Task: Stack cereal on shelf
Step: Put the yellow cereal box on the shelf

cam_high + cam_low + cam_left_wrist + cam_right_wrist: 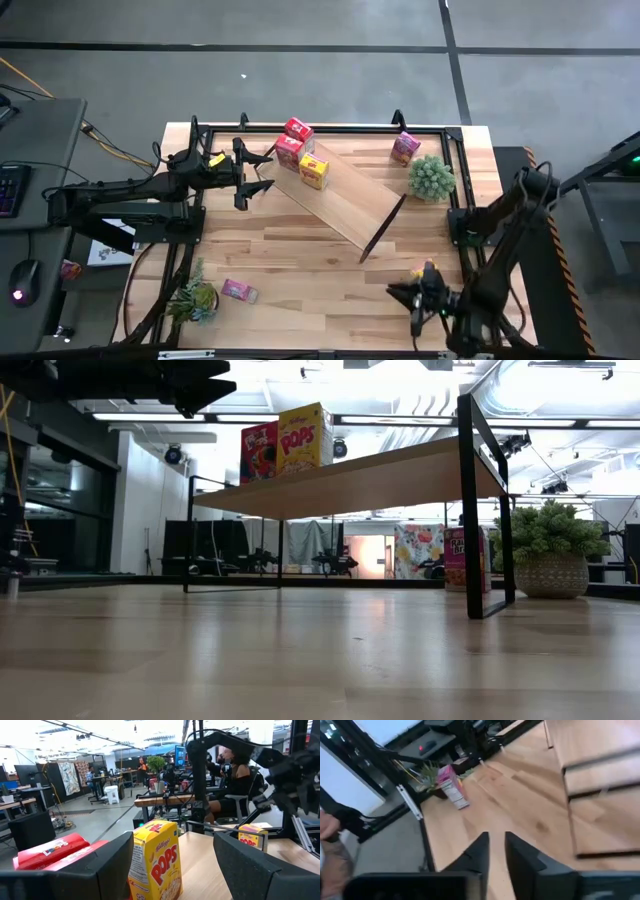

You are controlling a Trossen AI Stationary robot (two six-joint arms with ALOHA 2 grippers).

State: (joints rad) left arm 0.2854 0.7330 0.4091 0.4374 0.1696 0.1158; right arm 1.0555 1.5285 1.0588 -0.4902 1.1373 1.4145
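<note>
The shelf (340, 195) is a long light-wood board on black end frames, standing slantwise on the table. On its left end stand a yellow cereal box (313, 172) and a red one (289, 150). A second red box (298, 128) stands just beyond them. My left gripper (260, 178) is open and empty, left of the shelf's end. In its wrist view the yellow box (155, 865) shows ahead between the fingers, apart from them. My right gripper (412, 296) is moving at the near right, its fingers almost together (496, 845) and empty.
A pink box (405, 148) stands on the table at the far right beside a potted plant (431, 177). Another pink box (238, 291) lies near the front left by a second plant (195, 297). A black frame (455, 180) runs round the table's edges.
</note>
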